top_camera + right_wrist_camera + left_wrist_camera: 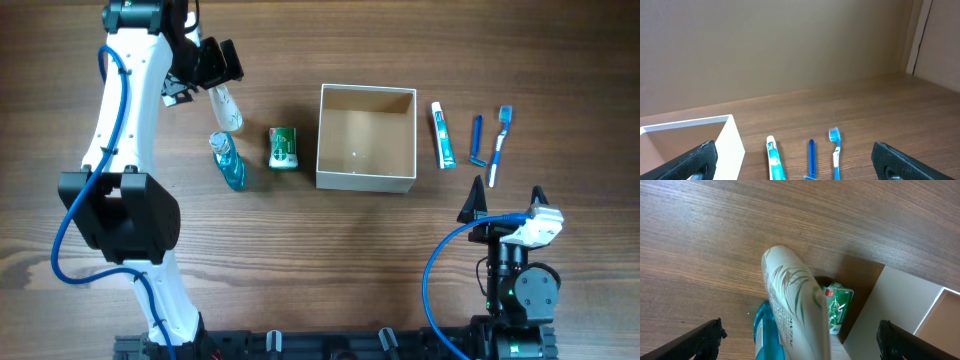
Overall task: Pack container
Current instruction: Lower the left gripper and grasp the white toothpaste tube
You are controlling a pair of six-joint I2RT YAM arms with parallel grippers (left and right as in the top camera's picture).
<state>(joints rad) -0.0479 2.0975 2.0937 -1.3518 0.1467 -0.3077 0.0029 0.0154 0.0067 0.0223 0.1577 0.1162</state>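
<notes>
Closest to us, in the left wrist view, is a white bottle (790,305) with a green leaf print. It fills the middle of the frame, and its lower end is cut off by the bottom edge. The left gripper (800,342) has its jaws spread wide, one dark finger in each bottom corner. The bottle lies between them, and neither finger visibly touches it. From overhead we see this bottle on the wooden table (330,260), just below the gripper.

The container (365,181) stands open-topped near the middle of the table, a little toward the far edge. We can make out its brown floor but nothing lying on it. The left wrist view catches only one white wall and a corner of the rim, while the right wrist view shows a corner cut off at the left edge.

Just left of the container lies a green packet (283,147), whose print is too small for us to read. Further left is a blue bottle (230,162), partly hidden behind the white one in the wrist view.

To the right of the container, side by side, lie a toothpaste tube (443,135), a slim blue item (477,140) we cannot identify, and a toothbrush (499,145). All three have their near ends cropped in the right wrist view.

The right gripper (506,205) sits nearer than these three, its jaws spread with nothing between them.
</notes>
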